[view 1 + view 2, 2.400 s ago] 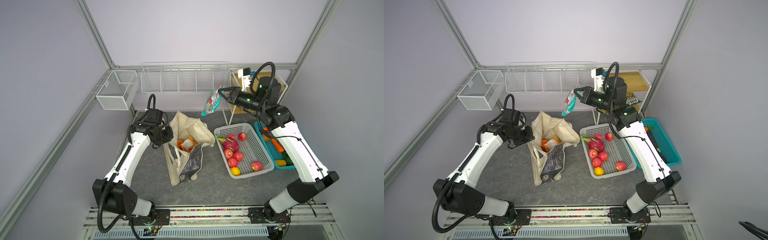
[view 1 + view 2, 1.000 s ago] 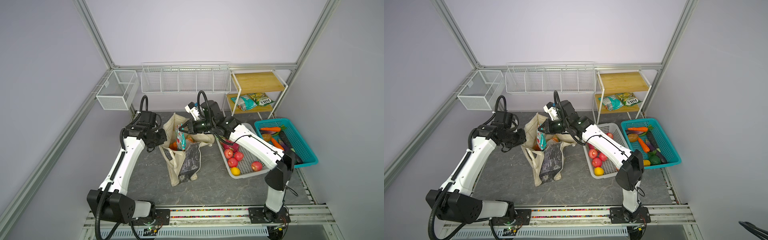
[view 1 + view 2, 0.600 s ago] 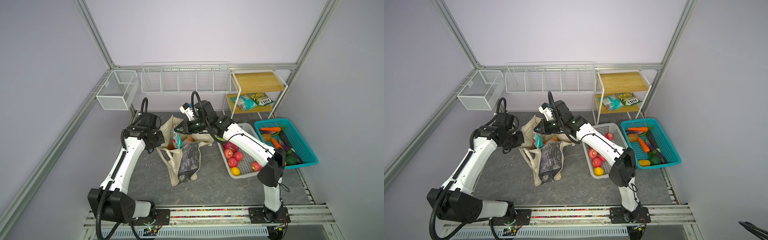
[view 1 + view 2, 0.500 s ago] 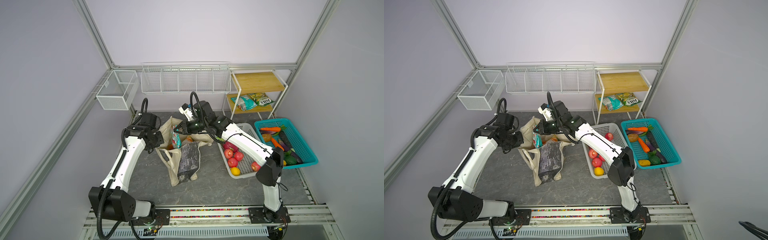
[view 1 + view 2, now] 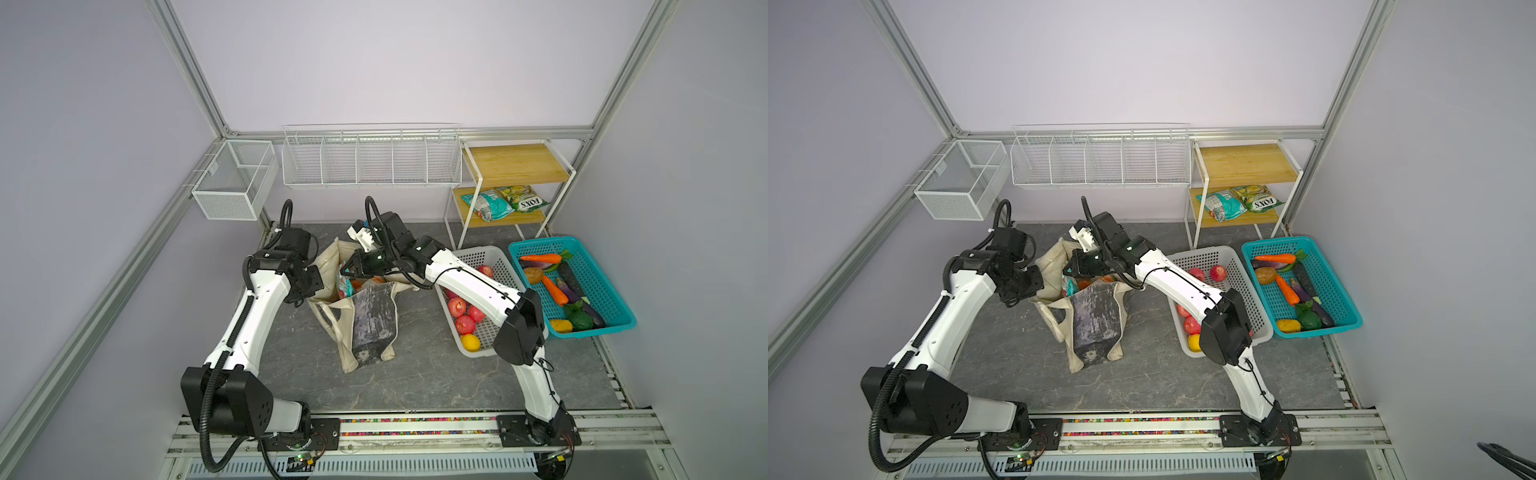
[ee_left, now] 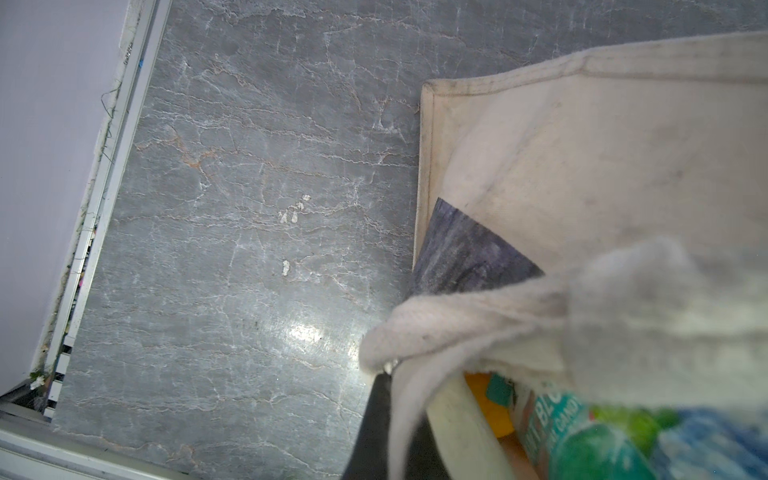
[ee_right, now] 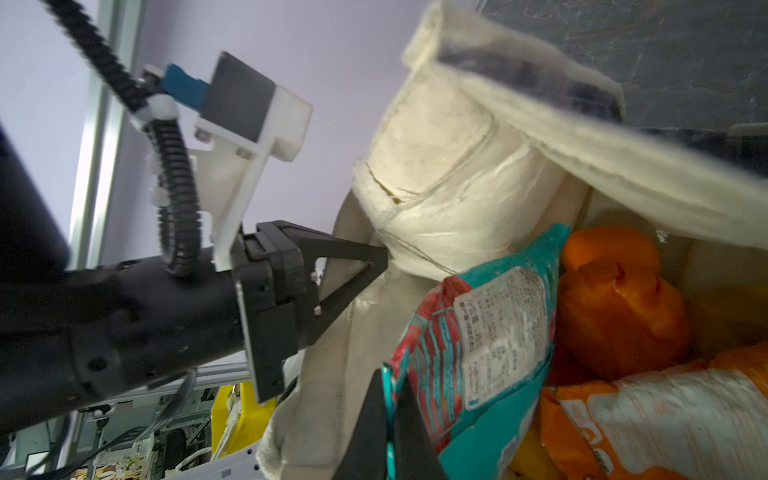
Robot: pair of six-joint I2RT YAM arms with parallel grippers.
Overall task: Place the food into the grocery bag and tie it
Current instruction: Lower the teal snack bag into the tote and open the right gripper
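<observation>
While my left end effector [image 7: 380, 259] pinches the grocery bag [image 7: 436, 174], my right end effector [image 7: 390, 395] clamps the teal packet [image 7: 490, 320]. I'd release it low.

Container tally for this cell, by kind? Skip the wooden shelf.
Wire wall bins: 2 (mesh box, long divided rack)
Plastic baskets: 2 (white basket, teal basket)
Fabric tote: 1
Total: 5
</observation>
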